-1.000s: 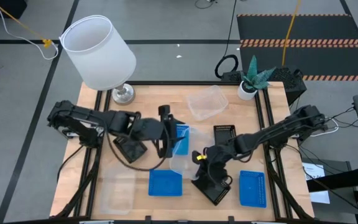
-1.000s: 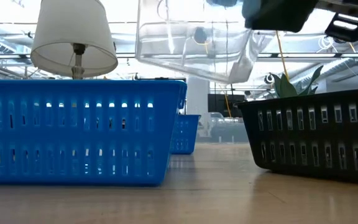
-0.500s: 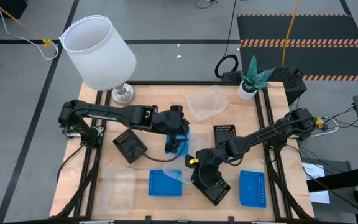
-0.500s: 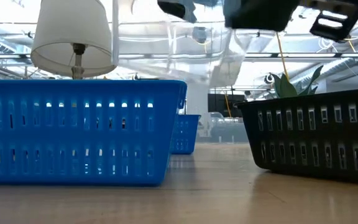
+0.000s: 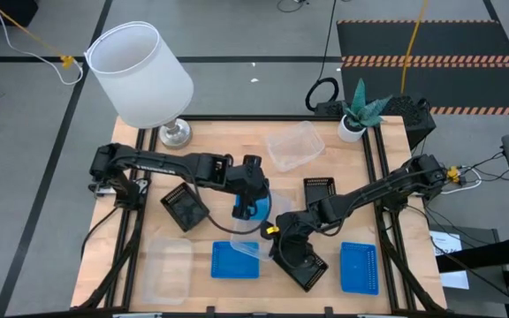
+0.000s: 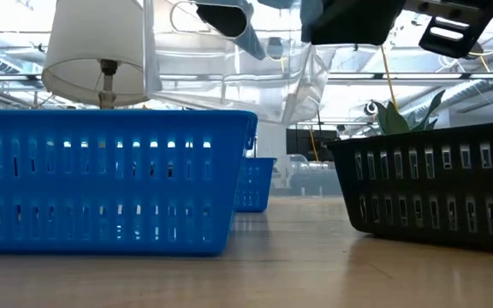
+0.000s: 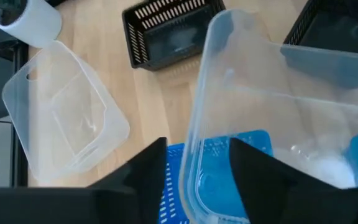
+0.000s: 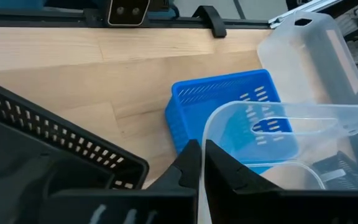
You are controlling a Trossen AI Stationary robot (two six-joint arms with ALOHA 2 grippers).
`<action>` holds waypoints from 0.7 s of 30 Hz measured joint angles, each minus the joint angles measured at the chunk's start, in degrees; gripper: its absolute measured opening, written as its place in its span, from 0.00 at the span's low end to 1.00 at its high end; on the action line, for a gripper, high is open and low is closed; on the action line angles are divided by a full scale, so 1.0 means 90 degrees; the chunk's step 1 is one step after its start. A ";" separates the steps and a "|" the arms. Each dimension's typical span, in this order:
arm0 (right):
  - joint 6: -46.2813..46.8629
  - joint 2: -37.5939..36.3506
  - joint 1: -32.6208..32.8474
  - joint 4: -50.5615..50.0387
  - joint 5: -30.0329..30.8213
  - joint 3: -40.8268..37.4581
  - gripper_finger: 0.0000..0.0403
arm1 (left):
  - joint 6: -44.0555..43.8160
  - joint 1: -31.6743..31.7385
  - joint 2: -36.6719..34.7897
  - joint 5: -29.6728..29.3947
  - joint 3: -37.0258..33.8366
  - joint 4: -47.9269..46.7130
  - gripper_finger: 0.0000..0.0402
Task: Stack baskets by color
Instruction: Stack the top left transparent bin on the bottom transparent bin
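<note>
Above the middle of the table, the held clear basket (image 7: 260,81) hangs tilted in the air. The right gripper (image 8: 201,152) is pinched tight on its thin rim, and the left gripper (image 7: 197,155) straddles another stretch of rim, with its fingers (image 7: 145,171) standing clear of the plastic on both sides. Beneath lie a middle blue basket (image 5: 256,196), a near blue basket (image 5: 235,260) and, just right of that, a near black basket (image 5: 306,265). The other clear ones sit well apart, one at the far centre (image 5: 294,144) and one at the near left (image 5: 168,269). The handover looks like the weak point. If the right pincer lets go before the left has bitten, the tray would likely drop among the blue and black ones, into the wrong colour. If both clamp and pull different ways, the soft wall may buckle or spring out of a grip. Held by a single wall, it is likely to swing as the arm travels, and a low corner could snag a blue rim and drag that basket along the table (image 5: 210,150). The left arm's reach also passes near the left black basket (image 5: 184,208), so a careless sweep could nudge it. Translucent plastic makes the rim hard to judge, so a bite that is too shallow is a risk.
</note>
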 joint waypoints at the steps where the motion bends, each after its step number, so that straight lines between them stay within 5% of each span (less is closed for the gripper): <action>1: 0.0001 0.0000 0.0002 -0.0002 0.0081 0.0000 0.00 | 0.0031 0.0000 0.0009 -0.0001 0.0000 -0.0010 0.36; 10: -0.0030 0.0000 0.0004 0.0029 0.0117 0.0000 0.00 | 0.0229 -0.0003 -0.0054 -0.0055 -0.0002 -0.0036 0.03; 15: -0.0036 -0.0005 0.0006 0.0346 0.0215 0.0000 0.05 | 0.0165 -0.0097 -0.0292 -0.0070 -0.0002 -0.0125 0.02; 21: 0.0206 -0.0007 0.0259 0.1122 0.1116 0.0000 0.17 | -0.0118 -0.0315 -0.0670 -0.0289 -0.0002 -0.0415 0.01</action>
